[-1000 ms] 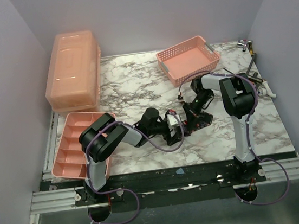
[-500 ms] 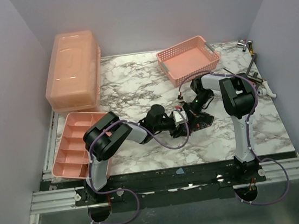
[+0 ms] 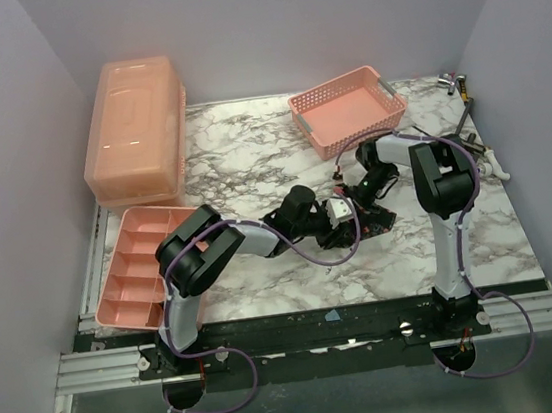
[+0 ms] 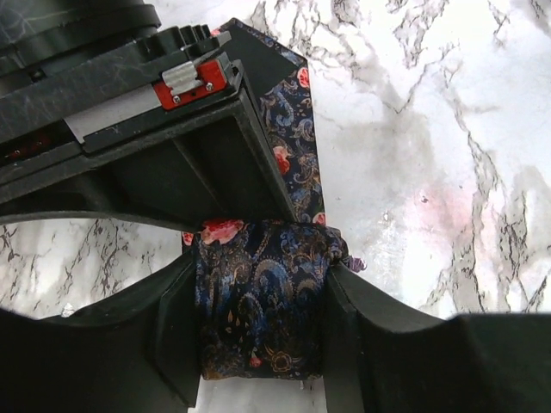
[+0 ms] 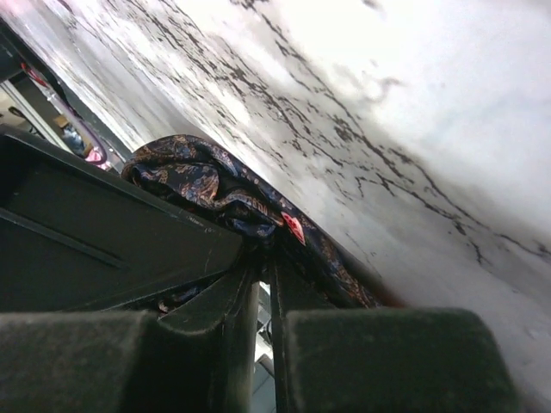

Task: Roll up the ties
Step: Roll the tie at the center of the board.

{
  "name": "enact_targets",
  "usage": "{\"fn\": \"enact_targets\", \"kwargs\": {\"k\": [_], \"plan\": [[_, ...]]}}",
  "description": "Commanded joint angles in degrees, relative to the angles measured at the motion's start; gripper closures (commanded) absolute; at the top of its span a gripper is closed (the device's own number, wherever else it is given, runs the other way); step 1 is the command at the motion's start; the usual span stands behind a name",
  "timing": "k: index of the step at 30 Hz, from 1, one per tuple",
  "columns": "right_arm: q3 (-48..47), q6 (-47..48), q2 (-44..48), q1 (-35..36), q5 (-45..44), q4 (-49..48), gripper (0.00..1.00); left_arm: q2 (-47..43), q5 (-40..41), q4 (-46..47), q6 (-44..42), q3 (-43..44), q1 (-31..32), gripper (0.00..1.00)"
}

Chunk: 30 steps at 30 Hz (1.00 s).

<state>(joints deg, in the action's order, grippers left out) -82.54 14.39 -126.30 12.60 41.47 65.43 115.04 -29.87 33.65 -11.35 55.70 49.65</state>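
Note:
One tie shows, dark navy with red and orange flecks, in the middle of the marble table (image 3: pixel 250 159). In the left wrist view its rolled coil (image 4: pixel 258 301) sits between my left gripper's fingers (image 4: pixel 366 335), which are shut on its sides. A flat strip of the tie (image 4: pixel 297 129) runs away from the coil under my right gripper's black body (image 4: pixel 172 163). In the right wrist view the jaws are almost together and the tie fabric (image 5: pixel 215 185) lies just beyond their tips. In the top view my left gripper (image 3: pixel 343 220) and right gripper (image 3: pixel 358 202) meet over the tie (image 3: pixel 378 220).
A pink lidded box (image 3: pixel 136 133) stands at the back left and a pink basket (image 3: pixel 348 109) at the back middle. A pink divided tray (image 3: pixel 143 268) lies at the front left. Metal tools (image 3: pixel 468 127) lie along the right edge.
My left gripper has moved right along the table, closer to the right gripper and over the tie. The right arm has hardly moved.

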Motion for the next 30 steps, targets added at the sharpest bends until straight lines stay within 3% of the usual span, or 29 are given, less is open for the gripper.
{"fn": "enact_targets", "kwargs": {"k": [1,7,13,18,20,26,27,30], "plan": [[-0.22,1.47,0.92,-1.80,0.62,-3.08,0.76,3.00,6.26,-18.16,-4.45,-1.87,-0.52,0.66],[-5.29,8.86,1.76,-7.05,5.20,6.22,0.60,3.86,5.35,-26.19,-6.55,0.90,-0.65,0.69],[-6.15,11.06,2.04,-6.79,13.78,10.28,0.42,5.31,5.17,-31.99,-6.53,5.34,-0.69,0.69],[-5.41,11.14,0.98,-4.31,13.06,10.03,0.40,6.21,5.25,-35.04,-5.53,8.27,-0.69,0.65],[-4.90,10.35,0.21,-3.84,10.05,8.29,0.48,6.42,5.09,-35.73,-5.53,8.93,-0.67,0.64],[-3.99,9.77,-1.23,-3.94,0.78,4.30,0.95,5.95,3.82,-35.59,-6.04,9.50,-0.78,0.60],[-3.66,9.70,-1.16,-4.12,-0.75,3.53,0.99,5.77,3.45,-35.25,-5.96,9.58,-0.93,0.58],[-3.11,9.29,-1.01,-4.62,-4.15,1.57,0.99,4.99,2.05,-33.92,-5.17,9.86,-1.41,0.46]]}}
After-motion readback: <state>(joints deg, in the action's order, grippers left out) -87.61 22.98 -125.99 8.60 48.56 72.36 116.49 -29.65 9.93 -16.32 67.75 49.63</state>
